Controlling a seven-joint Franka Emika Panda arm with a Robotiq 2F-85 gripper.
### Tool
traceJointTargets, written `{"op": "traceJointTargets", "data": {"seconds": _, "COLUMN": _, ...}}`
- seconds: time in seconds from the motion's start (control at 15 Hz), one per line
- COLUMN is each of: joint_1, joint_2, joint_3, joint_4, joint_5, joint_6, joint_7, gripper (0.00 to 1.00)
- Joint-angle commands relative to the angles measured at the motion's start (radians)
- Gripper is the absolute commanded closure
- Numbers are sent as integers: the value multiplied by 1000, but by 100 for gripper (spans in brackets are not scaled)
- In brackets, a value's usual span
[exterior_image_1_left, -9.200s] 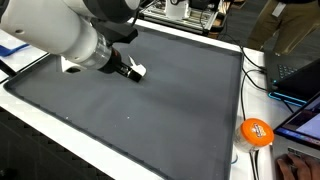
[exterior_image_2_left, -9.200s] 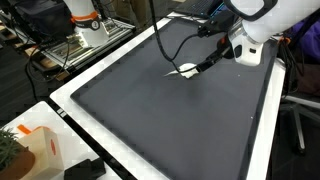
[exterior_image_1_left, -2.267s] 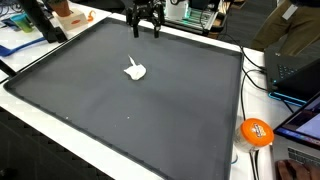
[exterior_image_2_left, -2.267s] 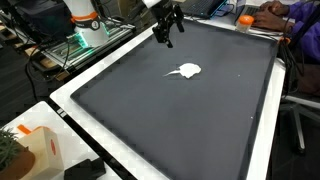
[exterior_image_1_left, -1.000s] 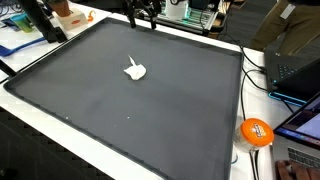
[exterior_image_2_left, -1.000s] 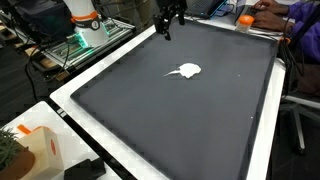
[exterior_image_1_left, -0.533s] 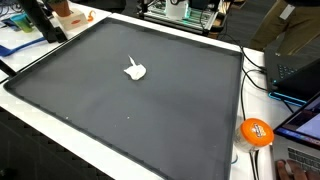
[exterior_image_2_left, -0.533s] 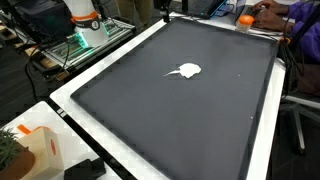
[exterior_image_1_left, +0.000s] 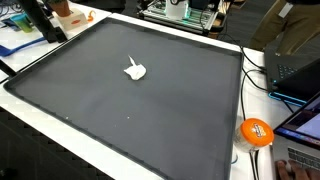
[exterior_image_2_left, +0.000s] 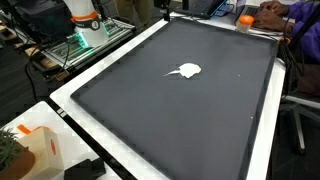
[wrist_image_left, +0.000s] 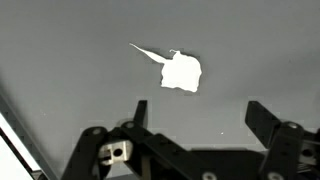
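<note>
A small white scrap with a thin pointed tail lies on the dark grey mat in both exterior views. In the wrist view the scrap sits well below and ahead of my gripper. The gripper's two black fingers are spread wide apart and hold nothing. The gripper is raised high above the mat and is out of frame in the first exterior view; its fingers still show at the top edge of the second. The robot base shows at the back.
The dark mat fills a white-edged table. A jar with an orange lid lies off the mat beside cables and a laptop. A person sits at the far side. Boxes and equipment stand around the edges.
The arm rose and pulled back toward the far edge of the mat, then left the first exterior view. The scrap has stayed still.
</note>
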Motion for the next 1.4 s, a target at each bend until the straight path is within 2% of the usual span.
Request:
{"op": "traceJointTargets", "data": {"seconds": 0.0, "joint_1": 20, "joint_2": -118, "joint_3": -41, "joint_4": -80, "joint_5": 113, "joint_6": 6, "joint_7": -119, "gripper": 0}}
{"op": "traceJointTargets", "data": {"seconds": 0.13, "joint_1": 19, "joint_2": -109, "joint_3": -31, "joint_4": -67, "joint_5": 96, "joint_6": 12, "joint_7": -99, "gripper": 0}}
{"op": "traceJointTargets", "data": {"seconds": 0.27, "joint_1": 5, "joint_2": -84, "joint_3": 2, "joint_4": -50, "joint_5": 22, "joint_6": 38, "joint_7": 17, "gripper": 0}}
{"op": "traceJointTargets", "data": {"seconds": 0.47, "joint_1": 4, "joint_2": 2, "joint_3": 37, "joint_4": 21, "joint_5": -62, "joint_6": -2, "joint_7": 146, "gripper": 0}}
{"op": "traceJointTargets", "data": {"seconds": 0.73, "joint_1": 36, "joint_2": 130, "joint_3": 54, "joint_4": 120, "joint_5": -136, "joint_6": -44, "joint_7": 150, "gripper": 0}}
{"op": "traceJointTargets", "data": {"seconds": 1.07, "joint_1": 74, "joint_2": 288, "joint_3": 35, "joint_4": 255, "joint_5": -230, "joint_6": -128, "joint_7": 2, "gripper": 0}}
{"op": "traceJointTargets", "data": {"seconds": 1.33, "joint_1": 81, "joint_2": 384, "joint_3": 29, "joint_4": 316, "joint_5": -256, "joint_6": -115, "joint_7": -175, "gripper": 0}}
